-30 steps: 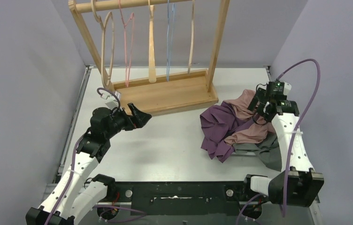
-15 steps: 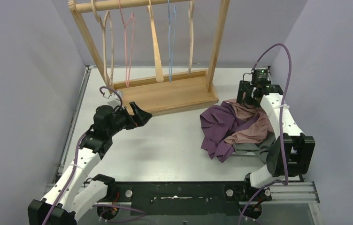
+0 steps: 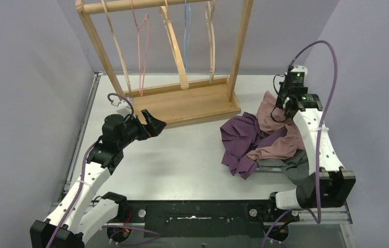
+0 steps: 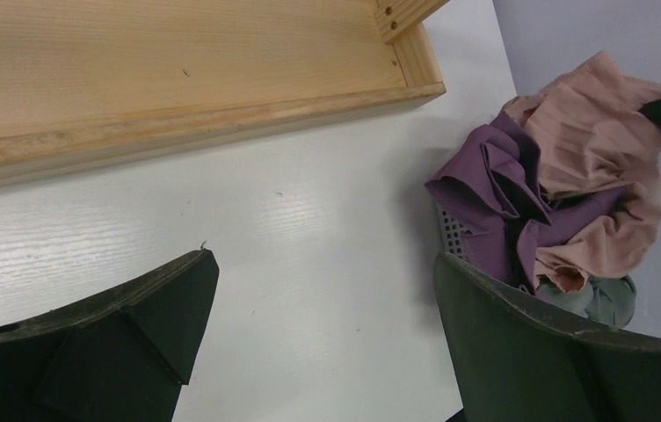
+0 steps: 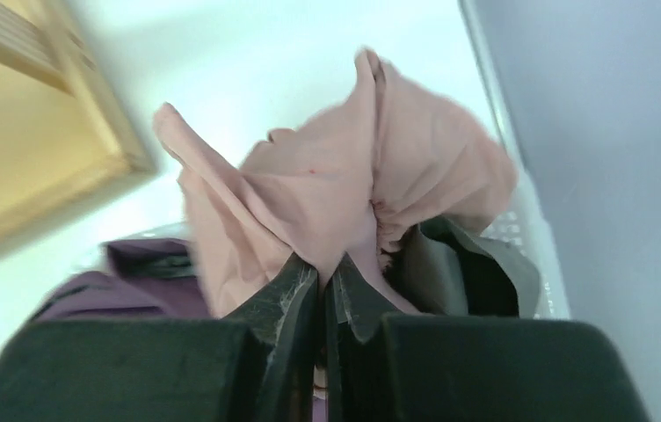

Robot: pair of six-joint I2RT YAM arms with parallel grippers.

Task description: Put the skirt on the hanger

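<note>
A pink skirt (image 3: 279, 140) lies crumpled on a pile of clothes at the table's right side. My right gripper (image 3: 284, 105) is shut on a fold of it and holds that fold raised at the pile's far end. In the right wrist view the pink skirt (image 5: 327, 180) bunches up from between the right gripper (image 5: 323, 268) tips. Several hangers (image 3: 174, 46) dangle from the wooden rack's rail at the back. My left gripper (image 3: 153, 124) hovers open beside the rack's base, empty; in its own view the left gripper (image 4: 323, 259) frames bare table, with the pink skirt (image 4: 595, 123) at far right.
A purple garment (image 3: 241, 139) and a grey-green one (image 3: 298, 170) share the pile, over a white mesh basket (image 4: 450, 233). The wooden rack base (image 3: 187, 106) stands at the back centre. Grey walls close in left and right.
My right gripper has gone from open to shut on the pink skirt and pulled a fold up toward the back. The hangers swing on the rail. The left arm has barely moved.
</note>
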